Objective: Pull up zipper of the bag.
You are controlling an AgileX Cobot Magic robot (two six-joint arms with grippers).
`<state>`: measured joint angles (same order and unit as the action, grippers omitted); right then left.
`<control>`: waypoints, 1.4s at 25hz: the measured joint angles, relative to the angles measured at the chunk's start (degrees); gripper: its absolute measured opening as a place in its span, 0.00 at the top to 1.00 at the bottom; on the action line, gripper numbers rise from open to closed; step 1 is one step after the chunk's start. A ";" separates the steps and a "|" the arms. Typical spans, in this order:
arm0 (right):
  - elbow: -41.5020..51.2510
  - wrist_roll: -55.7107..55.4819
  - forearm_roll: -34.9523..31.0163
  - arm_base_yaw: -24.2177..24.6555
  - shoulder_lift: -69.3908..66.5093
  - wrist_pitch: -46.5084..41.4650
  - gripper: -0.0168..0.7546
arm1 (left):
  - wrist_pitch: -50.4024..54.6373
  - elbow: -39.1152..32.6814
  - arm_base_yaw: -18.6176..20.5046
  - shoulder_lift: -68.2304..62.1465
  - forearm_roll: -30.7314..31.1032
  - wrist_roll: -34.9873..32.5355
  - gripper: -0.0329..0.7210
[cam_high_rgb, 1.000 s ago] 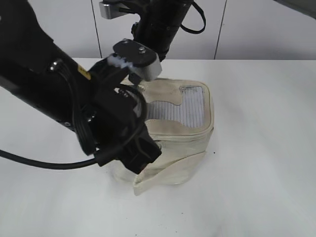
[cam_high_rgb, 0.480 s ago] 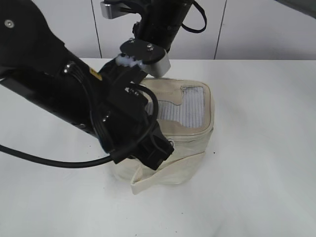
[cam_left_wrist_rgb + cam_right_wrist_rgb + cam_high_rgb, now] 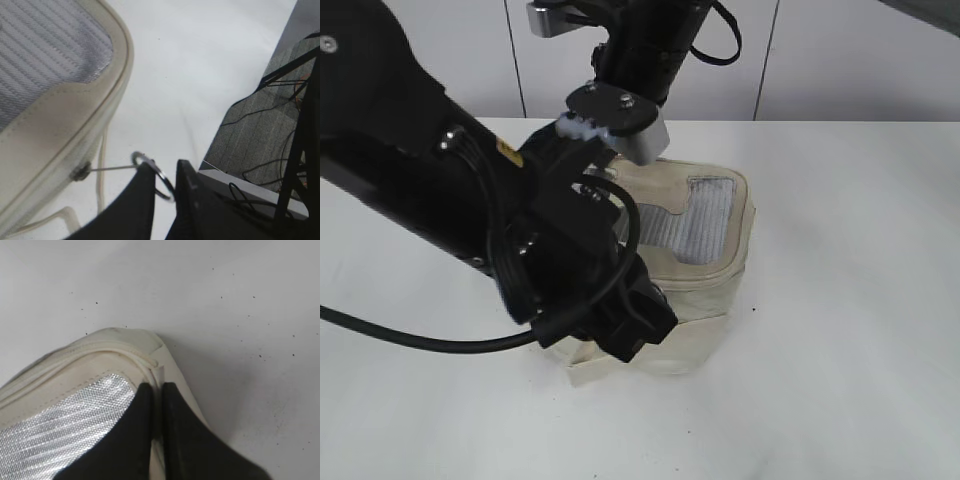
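The bag [image 3: 705,245] has sagged lower; left end effector [image 3: 165,182] loosely straddles the zipper [image 3: 150,167] ring.

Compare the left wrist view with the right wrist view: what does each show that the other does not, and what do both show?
Only the left wrist view shows the silver ring tab of the zipper, lying between the left gripper's fingers, with a thin link running to the pull on the bag's side; it also shows grey floor and cables beyond the table edge.

Only the right wrist view shows the right gripper, its jaws pinched on the lid's rim seam.

Both show the cream bag, its grey mesh top and the white table.
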<state>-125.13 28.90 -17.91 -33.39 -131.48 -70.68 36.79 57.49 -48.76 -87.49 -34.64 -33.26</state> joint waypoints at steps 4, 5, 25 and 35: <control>-0.18 -1.22 1.16 0.31 0.00 0.04 0.86 | 1.81 0.00 -0.19 3.51 0.96 0.00 0.58; -0.46 -1.77 1.29 0.38 0.12 0.22 0.82 | 1.81 0.00 -0.14 4.64 1.81 0.00 0.57; -0.41 -9.88 6.31 5.72 7.62 0.64 0.43 | 0.66 1.36 13.90 10.98 11.22 1.48 0.40; 15.84 -10.45 6.55 11.54 17.93 0.81 0.47 | 7.50 19.70 16.52 -6.06 13.31 0.95 0.40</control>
<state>-109.29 18.46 -11.36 -21.85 -113.54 -69.87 44.29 77.19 -32.24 -93.55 -21.32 -32.31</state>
